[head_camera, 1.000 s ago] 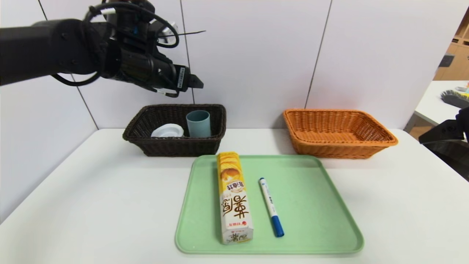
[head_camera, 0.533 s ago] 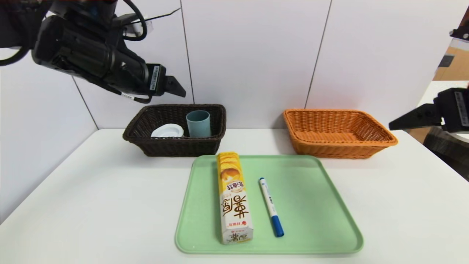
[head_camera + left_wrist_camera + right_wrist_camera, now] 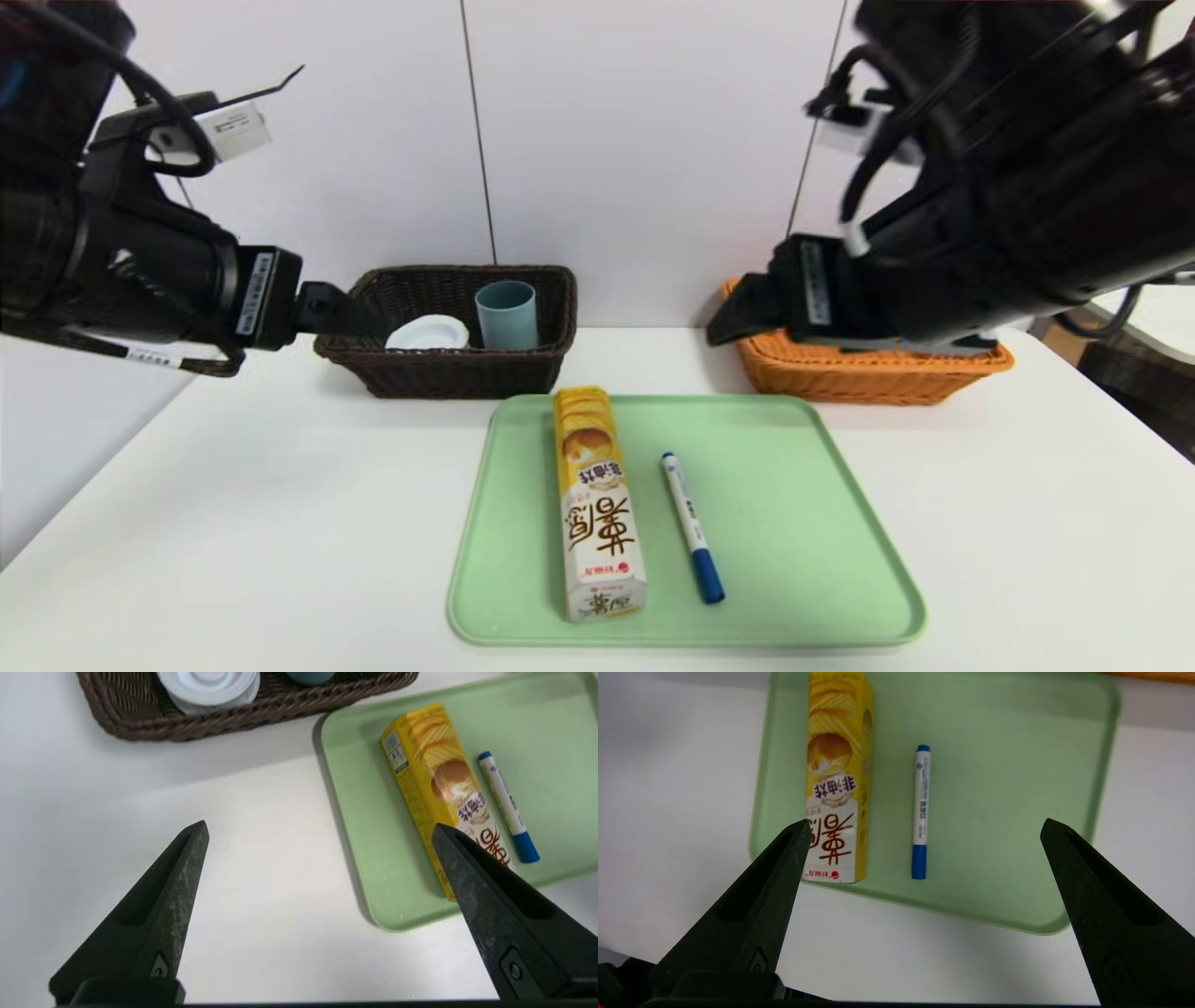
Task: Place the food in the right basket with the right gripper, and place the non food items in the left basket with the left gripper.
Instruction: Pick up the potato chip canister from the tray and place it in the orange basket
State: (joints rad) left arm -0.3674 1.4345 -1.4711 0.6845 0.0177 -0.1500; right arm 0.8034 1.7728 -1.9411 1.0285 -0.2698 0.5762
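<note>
Yellow-white chip carton, white blue-capped marker, pale green tray, dark brown basket, orange-tan basket

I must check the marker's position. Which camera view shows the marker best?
The right wrist view: the marker lies whole and central on the green tray. The head view shows it whole but smaller. In the left wrist view it lies near the edge.

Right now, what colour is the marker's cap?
Blue, on the white marker lying on the green tray; the right wrist view shows it best.
</note>
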